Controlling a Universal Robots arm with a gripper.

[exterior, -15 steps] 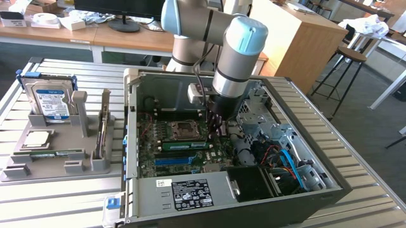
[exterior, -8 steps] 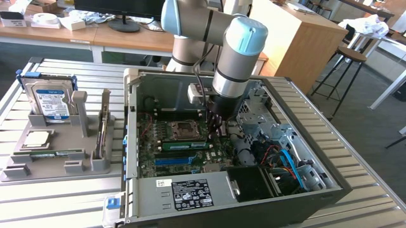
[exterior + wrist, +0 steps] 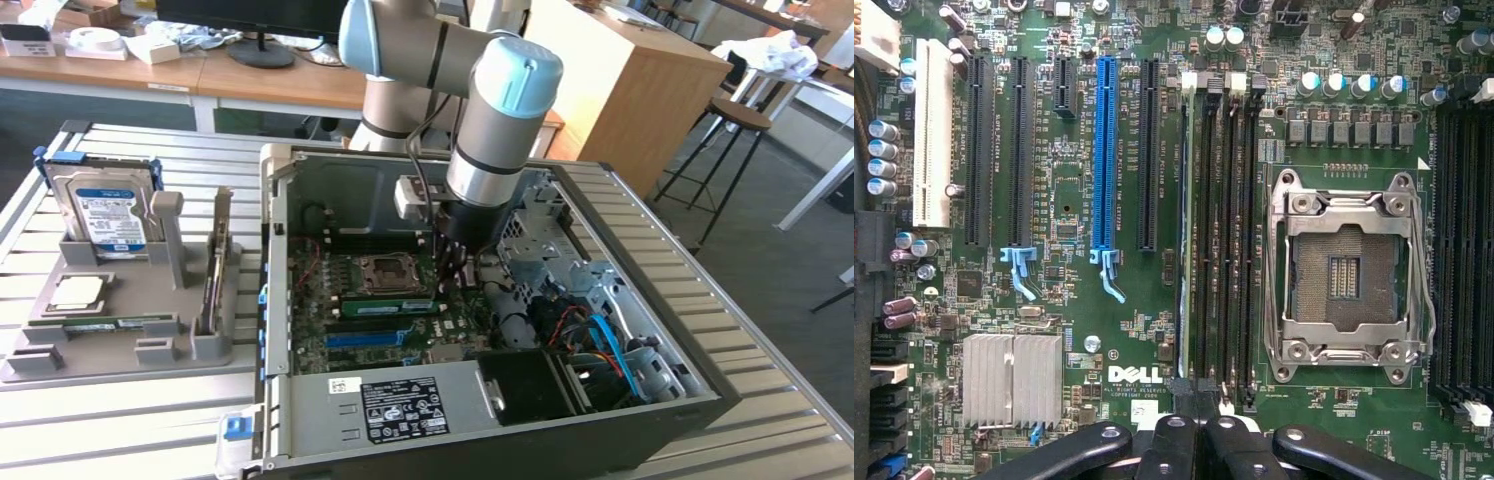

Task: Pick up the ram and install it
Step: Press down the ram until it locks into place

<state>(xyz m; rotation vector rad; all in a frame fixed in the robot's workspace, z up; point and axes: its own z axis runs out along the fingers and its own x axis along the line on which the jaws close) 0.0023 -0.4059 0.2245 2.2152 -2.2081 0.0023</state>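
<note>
The ram seems already seated in its slot by the socket; the gripper, closed and empty-looking, sits above it.

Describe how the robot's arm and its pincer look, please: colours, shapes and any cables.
The arm is made of round silver-grey tubes with light blue caps on the joints. A thin dark cable runs down beside its lower part. The pincer is black, with rounded glossy links held by small round screws.
</note>
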